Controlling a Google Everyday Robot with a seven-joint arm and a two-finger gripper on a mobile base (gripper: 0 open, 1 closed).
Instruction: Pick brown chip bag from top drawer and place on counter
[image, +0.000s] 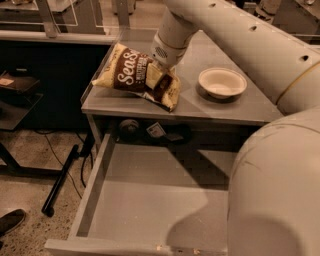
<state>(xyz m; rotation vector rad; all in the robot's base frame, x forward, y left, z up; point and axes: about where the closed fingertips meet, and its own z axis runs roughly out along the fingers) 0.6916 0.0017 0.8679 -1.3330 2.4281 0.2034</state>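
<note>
Near counter (215, 110) left edge: bag (129, 75) tilted, lower right corner touching the top. The gripper (159, 76) clamps its right part. Likely light, crinkly, slick, with crushable contents; a gentle pinch suits. Below, drawer (150, 210) open.

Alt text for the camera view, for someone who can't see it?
The gripper is on the brown chip bag, which sits tilted on the left part of the counter, a white bowl to its right. Below, the top drawer stands open.
</note>
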